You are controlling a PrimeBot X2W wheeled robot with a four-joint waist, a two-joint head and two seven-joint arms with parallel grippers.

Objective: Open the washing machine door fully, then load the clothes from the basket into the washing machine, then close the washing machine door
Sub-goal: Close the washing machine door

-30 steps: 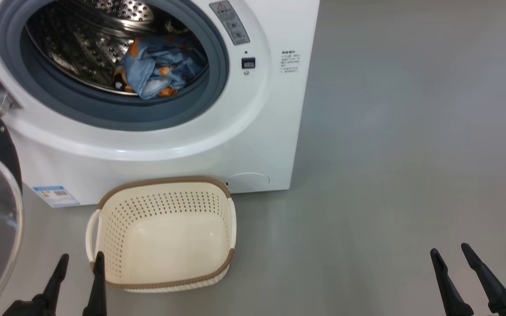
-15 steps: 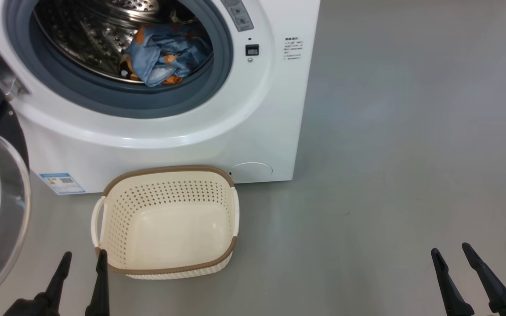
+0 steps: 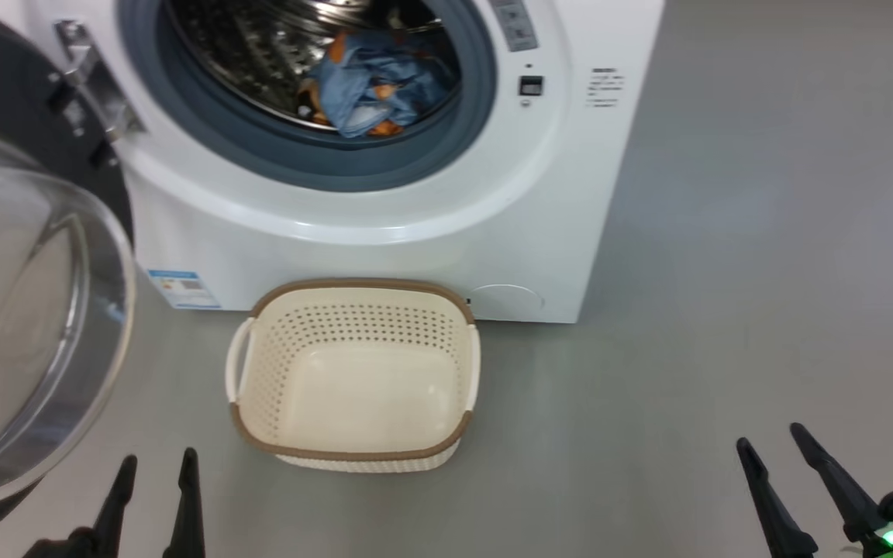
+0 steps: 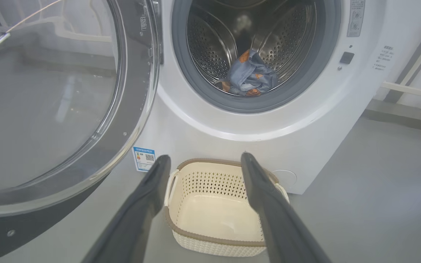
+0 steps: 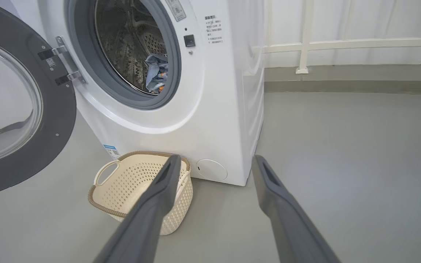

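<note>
Dark left tool and right tool gape wide, empty.

Bright, even, diffuse light with no hard shadows: the basket casts just a faint soft shade on the grey floor. A white streak of glare runs along the curved front of the washing machine, and its steel drum glints. The glass of the washing machine door carries hazy reflections. Both wrist views bow straight lines toward their edges; the head view is slightly soft.
</note>
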